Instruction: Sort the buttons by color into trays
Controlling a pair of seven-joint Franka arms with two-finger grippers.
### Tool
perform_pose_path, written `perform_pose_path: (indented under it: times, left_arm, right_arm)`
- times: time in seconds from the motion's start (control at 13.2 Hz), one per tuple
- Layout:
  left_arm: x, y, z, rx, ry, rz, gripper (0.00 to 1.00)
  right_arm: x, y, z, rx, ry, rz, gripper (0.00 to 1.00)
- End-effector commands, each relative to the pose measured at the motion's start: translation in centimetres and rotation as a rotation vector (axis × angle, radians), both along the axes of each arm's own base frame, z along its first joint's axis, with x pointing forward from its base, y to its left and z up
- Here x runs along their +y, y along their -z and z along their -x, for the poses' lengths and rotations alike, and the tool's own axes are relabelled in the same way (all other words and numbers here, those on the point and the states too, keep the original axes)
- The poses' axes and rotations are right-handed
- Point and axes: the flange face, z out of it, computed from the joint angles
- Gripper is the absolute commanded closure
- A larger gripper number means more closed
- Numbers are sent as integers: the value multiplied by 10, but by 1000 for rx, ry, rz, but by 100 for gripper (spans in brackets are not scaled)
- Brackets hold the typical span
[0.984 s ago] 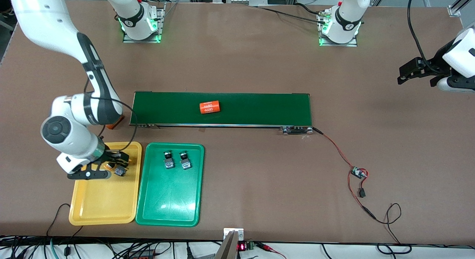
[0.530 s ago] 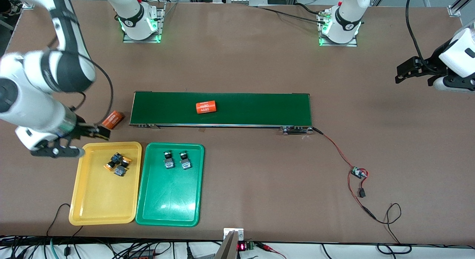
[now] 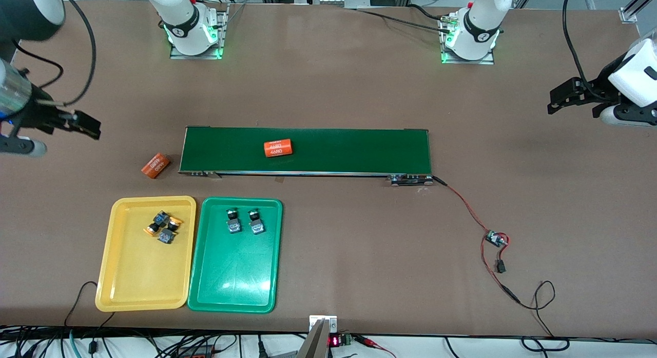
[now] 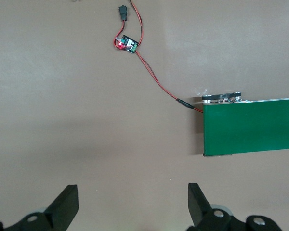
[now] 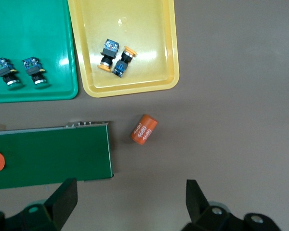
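Note:
Two yellow-capped buttons (image 3: 156,223) (image 3: 169,233) lie close together in the yellow tray (image 3: 143,276), toward the end nearest the belt. Two green-capped buttons (image 3: 233,220) (image 3: 255,221) lie side by side in the green tray (image 3: 236,276). My right gripper (image 3: 54,136) hangs open and empty over bare table at the right arm's end. Its wrist view shows the gripper (image 5: 130,202) above the table, with the yellow tray (image 5: 149,72) and green tray (image 5: 38,62) farther off. My left gripper (image 3: 575,104) waits open over the left arm's end, and shows empty (image 4: 133,207) in its own wrist view.
A long dark-green conveyor belt (image 3: 308,150) crosses the middle of the table and carries one orange cylinder (image 3: 277,147). Another orange cylinder (image 3: 155,165) lies on the table off the belt's end. A small circuit board (image 3: 496,239) with red-black wires lies toward the left arm's end.
My right gripper has risen off the yellow tray and swung away to the right arm's end, leaving both yellow buttons in the tray. The cylinder on the belt has drifted toward that end.

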Motion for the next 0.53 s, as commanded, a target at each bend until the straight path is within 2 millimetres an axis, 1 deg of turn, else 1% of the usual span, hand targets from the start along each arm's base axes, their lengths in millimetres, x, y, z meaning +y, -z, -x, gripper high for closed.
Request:
perform_pose_path:
  times: [0.0, 0.08, 0.23, 0.3, 0.45]
  left_arm:
    - [7, -4, 0, 9, 11, 4, 0]
    - [9, -4, 0, 10, 8, 4, 0]
    - [6, -5, 1, 10, 10, 4, 0]
    - [5, -5, 1, 10, 11, 4, 0]
    - [7, -5, 1, 12, 8, 4, 0]
  right_arm:
    - [-9, -12, 23, 26, 0, -23, 0]
    - [-22, -8, 22, 36, -1, -34, 0]
    - [-35, 10, 19, 70, -3, -63, 0]
    - [-37, 14, 16, 78, 1, -65, 0]
    - [-39, 5, 14, 63, -2, -64, 0]
